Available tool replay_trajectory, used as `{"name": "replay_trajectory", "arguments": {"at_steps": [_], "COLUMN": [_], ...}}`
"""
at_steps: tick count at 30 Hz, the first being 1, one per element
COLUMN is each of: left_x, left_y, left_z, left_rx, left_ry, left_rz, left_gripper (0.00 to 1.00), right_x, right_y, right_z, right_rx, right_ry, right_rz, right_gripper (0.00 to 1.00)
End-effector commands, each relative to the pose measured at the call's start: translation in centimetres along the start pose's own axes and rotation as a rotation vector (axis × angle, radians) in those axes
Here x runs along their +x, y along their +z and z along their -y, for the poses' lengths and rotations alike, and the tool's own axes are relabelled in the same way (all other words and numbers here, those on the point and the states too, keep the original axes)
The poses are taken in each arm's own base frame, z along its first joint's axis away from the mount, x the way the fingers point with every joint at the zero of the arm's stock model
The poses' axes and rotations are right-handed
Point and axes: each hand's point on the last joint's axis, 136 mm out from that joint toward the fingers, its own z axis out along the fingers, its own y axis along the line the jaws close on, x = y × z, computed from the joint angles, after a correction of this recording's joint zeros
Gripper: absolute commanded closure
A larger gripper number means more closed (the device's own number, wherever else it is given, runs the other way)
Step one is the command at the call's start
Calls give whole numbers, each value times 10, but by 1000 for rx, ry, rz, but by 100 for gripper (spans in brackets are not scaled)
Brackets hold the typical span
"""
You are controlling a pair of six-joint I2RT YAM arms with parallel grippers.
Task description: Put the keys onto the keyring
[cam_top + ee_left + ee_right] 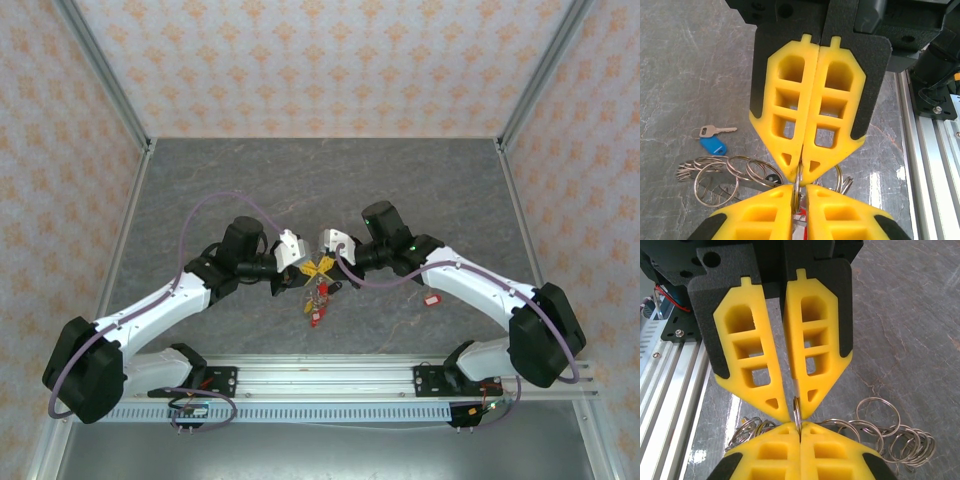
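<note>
- The left gripper [799,189] was narrowed to a sliver, its yellow tips pinching the edge of a thin metal ring.
- The right gripper [800,426] met it nose to nose, pressed shut on the same ring from the other side.
- That ring, taken to be the keyring [796,409], stood edge-on between the two, lifted off the table [300,180].
- Under the keyring hung a bunch of red-tagged keys [318,300], apparently already threaded on.
- Beside the keyring trailed a tangle of wire rings [880,432].
- A blue-tagged key [714,145] lay near the keyring, apart from the tangle.
- A lone red-tagged key [432,298] lay well to the right of the keyring.
- By my judgement the job was partly done, with at least those two keys left.
- No brand, label or writing could be read.
</note>
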Motion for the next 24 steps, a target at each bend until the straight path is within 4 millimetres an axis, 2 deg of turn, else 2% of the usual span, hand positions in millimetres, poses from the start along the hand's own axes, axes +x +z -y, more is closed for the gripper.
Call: {"name": "replay_trajectory", "arguments": {"at_steps": [1,5,10,14,18,22,24], "left_x": [-10,-6,-2,-3,-9,-14,-15], "left_y": [1,3,2,1,-2,-7,-9], "left_z": [10,11,7,5,0,-6,-10], "left_rx": [54,58,26,14,-27,-89,-114], "left_ry": [33,31,36,33,38,40,28], "left_rz": [10,-18,-32,-26,3,32,41], "left_gripper": [86,88,100,100,100,100,100], "right_x": [-35,-39,-36,-30,-25,-25,-24], "right_y": [-8,-9,-9,-11,-20,-37,-48], "right_z": [2,3,4,4,1,-1,8], "right_rx": [-1,-1,15,32,69,161,267], "right_ry": [-68,-69,-67,-63,-53,-12,45], "right_rz": [104,123,111,85,64,76,100], "right_gripper": [100,100,100,100,96,84,80]}}
